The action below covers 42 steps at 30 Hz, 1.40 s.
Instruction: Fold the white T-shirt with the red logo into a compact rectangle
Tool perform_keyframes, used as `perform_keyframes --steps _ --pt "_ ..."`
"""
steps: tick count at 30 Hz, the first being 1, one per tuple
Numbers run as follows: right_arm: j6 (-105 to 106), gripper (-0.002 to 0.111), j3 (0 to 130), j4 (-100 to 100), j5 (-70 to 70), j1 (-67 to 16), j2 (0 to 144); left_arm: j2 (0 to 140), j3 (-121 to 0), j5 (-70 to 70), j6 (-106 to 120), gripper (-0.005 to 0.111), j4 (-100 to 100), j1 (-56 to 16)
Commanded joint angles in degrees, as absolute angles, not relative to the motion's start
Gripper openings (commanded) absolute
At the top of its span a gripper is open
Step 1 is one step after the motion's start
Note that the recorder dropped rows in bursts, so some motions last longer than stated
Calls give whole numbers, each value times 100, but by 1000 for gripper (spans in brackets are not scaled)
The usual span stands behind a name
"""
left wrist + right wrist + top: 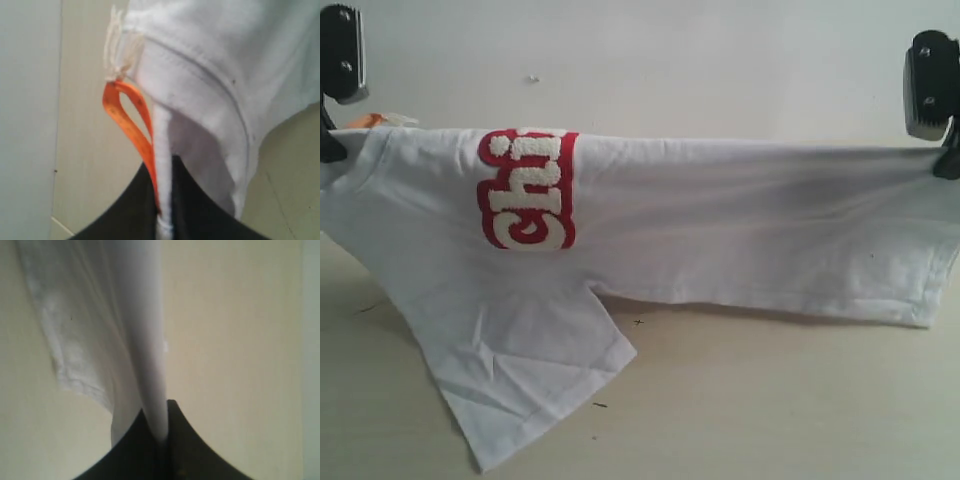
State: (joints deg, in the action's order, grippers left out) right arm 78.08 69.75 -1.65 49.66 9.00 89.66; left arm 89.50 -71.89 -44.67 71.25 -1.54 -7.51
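Hanging taut between both grippers, the white T-shirt (740,230) shows its red logo (525,190) nearer the left gripper (164,172), which is pinching the collar beside the orange neck tag (127,120). The right gripper (161,422) is clamped on the hem end. The sleeve (530,380) droops below the left gripper onto the table (770,400). Judged mid-fold; next is probably lowering it flat and evenly.

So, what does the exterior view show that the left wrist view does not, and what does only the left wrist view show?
Only the exterior view shows the red logo, the right gripper at the far end, and a sleeve hanging toward the table. Only the left wrist view shows up close how the left gripper is shut on a fold of cloth, with the orange neck tag as a clear loop. Both views show the white T-shirt held up over the pale table.
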Motion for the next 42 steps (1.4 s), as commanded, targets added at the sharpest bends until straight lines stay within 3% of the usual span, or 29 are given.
perform_keyframes --steps 1,20,28,32,39,42 --pt "7653 0 7218 0 5386 934 8486 8477 -7368 -4804 7004 1 -409 -646" --pt "7536 0 7309 -634 5727 934 7596 7453 -7447 -5402 7004 1 186 -601" --pt "7513 0 7309 -1378 6454 934 6551 6534 -7783 -6996 7044 1 905 -601" --pt "7334 0 7290 -1886 6937 934 5893 5836 -7783 -6996 7017 1 1295 -601" --pt "6523 0 7233 -1770 6996 567 4990 4775 -7659 -6996 5445 1 1064 -964" --pt "6224 0 6600 -1607 6996 292 4706 4266 -7145 -6996 4732 0 990 -1210"
